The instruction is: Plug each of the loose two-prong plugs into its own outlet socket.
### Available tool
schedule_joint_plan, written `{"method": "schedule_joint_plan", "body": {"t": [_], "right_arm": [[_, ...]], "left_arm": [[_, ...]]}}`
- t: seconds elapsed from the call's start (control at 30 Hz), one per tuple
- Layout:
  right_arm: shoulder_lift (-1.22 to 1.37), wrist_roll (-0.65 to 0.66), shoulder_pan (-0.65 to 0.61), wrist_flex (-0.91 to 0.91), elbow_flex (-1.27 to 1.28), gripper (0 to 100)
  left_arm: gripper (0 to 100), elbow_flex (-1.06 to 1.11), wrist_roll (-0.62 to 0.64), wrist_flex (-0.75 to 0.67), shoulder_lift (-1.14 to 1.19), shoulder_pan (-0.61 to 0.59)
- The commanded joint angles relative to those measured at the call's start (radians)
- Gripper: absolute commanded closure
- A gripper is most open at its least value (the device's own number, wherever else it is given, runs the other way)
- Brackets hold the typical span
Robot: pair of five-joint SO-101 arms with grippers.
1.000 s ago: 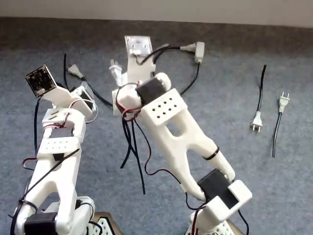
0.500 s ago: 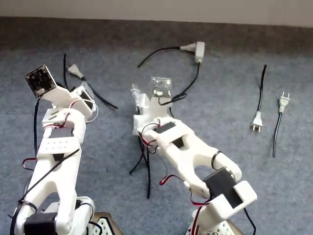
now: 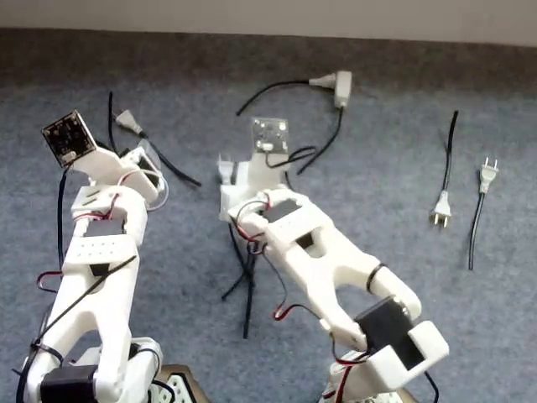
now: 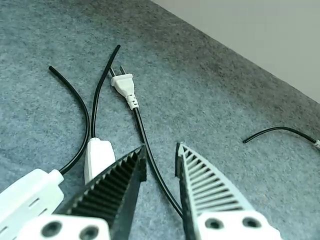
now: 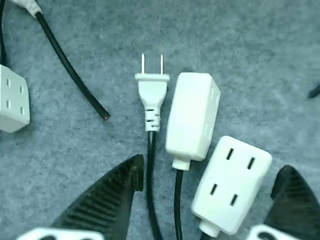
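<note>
Right wrist view: the right gripper [image 5: 212, 170] hangs with jaws spread wide over a plug [image 5: 152, 95], which lies just beside a socket block [image 5: 192, 115] mid-table [image 5: 250, 40], toward the far edge. It should centre on the plug body, clear of the block, before closing. The left gripper [image 4: 160, 149] has its jaws slightly parted above a cord [image 4: 140, 125] and grips nothing.

Grey carpeted bench [image 3: 394, 168] carries, spread well apart: white outlet socket [image 3: 341, 84] on a black cord near the far edge, left plug [image 3: 126, 122], and at right two short-corded plugs, inner plug [image 3: 440, 207] and outer plug [image 3: 486, 174].
</note>
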Motion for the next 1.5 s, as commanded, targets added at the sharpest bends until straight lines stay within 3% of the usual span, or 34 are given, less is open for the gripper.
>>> {"method": "schedule_joint_plan", "body": {"t": [0.0,0.13,0.33,0.67,1.07,1.47], "right_arm": [[-0.077,0.014,0.084,0.035,-0.048,61.3],[-0.105,0.066,0.159,0.035,-0.050,61.3],[-0.085,0.152,0.130,0.030,-0.058,61.3],[0.239,0.176,0.140,-0.062,-0.272,61.3],[0.252,0.209,0.225,0.097,-0.398,61.3],[0.426,0.210,0.085,0.099,-0.458,61.3]], "left_arm": [[88,-0.025,0.005,-0.020,-0.024,0.004],[88,-0.025,0.005,-0.020,-0.024,0.004],[88,-0.024,0.003,-0.020,-0.024,0.013],[88,-0.024,0.003,-0.020,-0.022,0.018],[88,-0.024,0.003,-0.020,-0.022,0.018],[88,-0.024,0.003,-0.020,-0.022,0.018]]}}
